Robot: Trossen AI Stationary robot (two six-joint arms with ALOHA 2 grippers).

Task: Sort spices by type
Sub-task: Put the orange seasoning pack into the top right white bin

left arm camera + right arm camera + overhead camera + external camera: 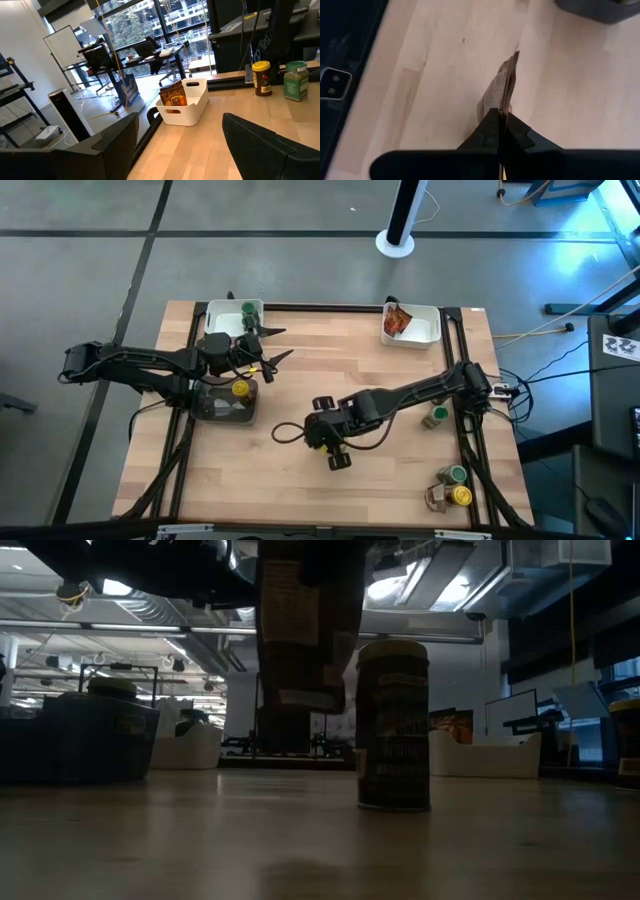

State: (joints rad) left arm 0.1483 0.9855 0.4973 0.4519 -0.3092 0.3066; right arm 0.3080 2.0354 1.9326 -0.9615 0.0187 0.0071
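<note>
My right gripper [322,435] hovers over the table's middle, shut on a brown-orange packet [502,85] that also shows in the low view [300,630]. My left gripper [265,345] is open and holds nothing, beside the far-left white tray [222,320], which holds a green-lid jar [248,310]. A yellow-lid jar [240,389] stands in the dark tray [215,408]. More packets [396,320] lean in the far-right white tray [425,330]. One green-lid jar [437,417] stands upright on the table at right. My right gripper pinches the packet's upper edge [500,107] between its two fingers [487,127], coming from above and pointing down. The packet hangs below the fingers, edge-on in the wrist view. In the low view its lower end [300,740] is lifted clear of the table.
A green-lid jar [457,475], a yellow-lid jar [461,496] and a brownish item [437,498] sit at the near right corner. Black rails [462,350] run along the table's sides. Bare wood [300,500] lies along the near edge and in the far middle.
</note>
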